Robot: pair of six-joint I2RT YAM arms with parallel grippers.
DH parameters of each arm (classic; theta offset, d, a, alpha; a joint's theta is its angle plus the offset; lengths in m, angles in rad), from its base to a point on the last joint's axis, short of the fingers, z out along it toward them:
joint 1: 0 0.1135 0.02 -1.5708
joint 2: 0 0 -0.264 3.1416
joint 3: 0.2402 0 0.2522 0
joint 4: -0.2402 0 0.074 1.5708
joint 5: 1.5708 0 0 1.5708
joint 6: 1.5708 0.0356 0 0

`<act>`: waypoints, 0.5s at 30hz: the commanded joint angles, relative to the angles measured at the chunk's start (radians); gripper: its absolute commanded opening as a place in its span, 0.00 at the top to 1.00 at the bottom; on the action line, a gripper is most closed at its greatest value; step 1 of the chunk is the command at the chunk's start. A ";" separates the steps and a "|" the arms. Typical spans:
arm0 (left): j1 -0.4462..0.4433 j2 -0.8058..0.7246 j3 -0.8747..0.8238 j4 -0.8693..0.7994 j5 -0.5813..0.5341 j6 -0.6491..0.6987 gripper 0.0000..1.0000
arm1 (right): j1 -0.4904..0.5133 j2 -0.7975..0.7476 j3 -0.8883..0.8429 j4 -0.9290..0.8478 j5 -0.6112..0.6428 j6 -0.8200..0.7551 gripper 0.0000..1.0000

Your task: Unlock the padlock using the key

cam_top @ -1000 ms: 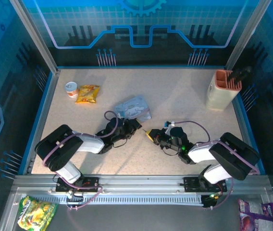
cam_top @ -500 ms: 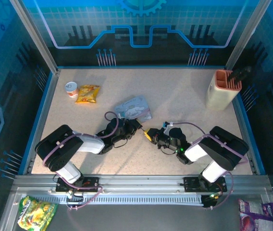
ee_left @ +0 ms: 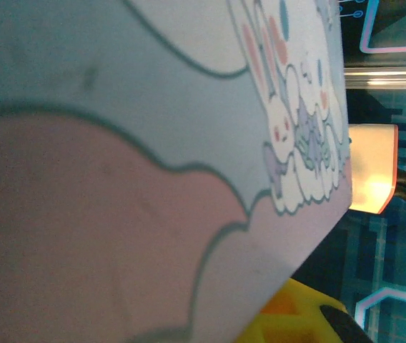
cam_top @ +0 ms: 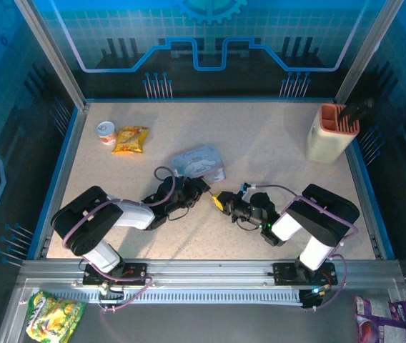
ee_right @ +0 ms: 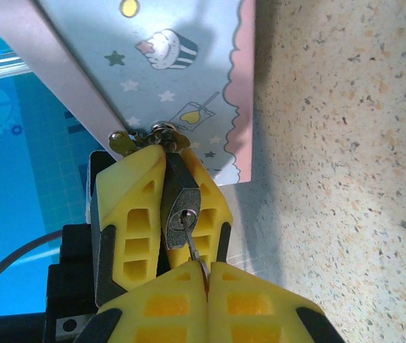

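Speckled table (ee_right: 346,179); key (ee_right: 194,250) in right gripper (ee_right: 206,275), tip in padlock (ee_right: 180,204).

Both arms reach low over the speckled surface (cam_top: 274,157), the left pincer (cam_top: 201,188) and right pincer (cam_top: 219,200) nearly tip to tip, just beside a pale blue tin (cam_top: 199,161). A yellow snack packet (cam_top: 131,139) and small cup (cam_top: 106,131) sit far left, and a beige holder (cam_top: 330,136) far right.

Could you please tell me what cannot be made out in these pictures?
Key: right wrist view, its head is hidden inside the right gripper; a thin shaft shows.
Padlock: same view, its sides are covered by the left gripper, its shackle mostly hidden.
Left wrist view: the blurred tin hides the padlock.
Top view: padlock and key too small, between the grippers.
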 commanded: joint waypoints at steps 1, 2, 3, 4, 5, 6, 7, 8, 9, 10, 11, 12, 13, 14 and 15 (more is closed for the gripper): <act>-0.007 -0.035 -0.002 0.028 0.006 -0.010 0.94 | 0.017 0.026 -0.014 0.082 0.025 0.023 1.00; -0.007 -0.035 -0.002 0.029 0.005 -0.010 0.93 | 0.017 0.031 -0.018 0.085 0.037 0.030 1.00; -0.007 -0.032 0.001 0.026 0.004 -0.011 0.94 | 0.020 0.034 -0.021 0.086 0.041 0.034 1.00; -0.007 -0.029 0.004 0.027 0.005 -0.012 0.93 | 0.020 0.035 -0.023 0.086 0.044 0.036 1.00; -0.007 -0.025 0.005 0.030 0.006 -0.012 0.93 | 0.021 0.032 -0.023 0.085 0.044 0.034 1.00; -0.008 -0.020 0.008 0.036 0.007 -0.012 0.94 | 0.022 0.031 -0.024 0.086 0.046 0.034 1.00; -0.007 -0.016 0.008 0.040 0.007 -0.015 0.94 | 0.022 0.029 -0.026 0.085 0.049 0.034 1.00; -0.006 -0.011 0.008 0.045 0.009 -0.017 0.93 | 0.021 0.028 -0.026 0.085 0.052 0.034 1.00; -0.007 -0.009 0.007 0.050 0.009 -0.022 0.94 | 0.021 0.027 -0.027 0.086 0.057 0.035 1.00; -0.007 -0.009 0.006 0.055 0.011 -0.024 0.94 | 0.022 0.028 -0.027 0.086 0.057 0.037 1.00; -0.006 -0.010 0.006 0.055 0.012 -0.025 0.94 | 0.022 0.029 -0.026 0.086 0.054 0.038 1.00; -0.008 -0.011 0.008 0.054 0.013 -0.022 0.93 | 0.022 0.032 -0.022 0.086 0.051 0.038 1.00; -0.007 -0.012 0.008 0.053 0.012 -0.020 0.93 | 0.021 0.035 -0.020 0.085 0.048 0.039 1.00; -0.007 -0.012 0.008 0.053 0.014 -0.020 0.94 | 0.023 0.037 -0.019 0.086 0.050 0.038 1.00; -0.007 -0.013 0.008 0.050 0.014 -0.021 0.94 | 0.023 0.035 -0.020 0.086 0.055 0.037 1.00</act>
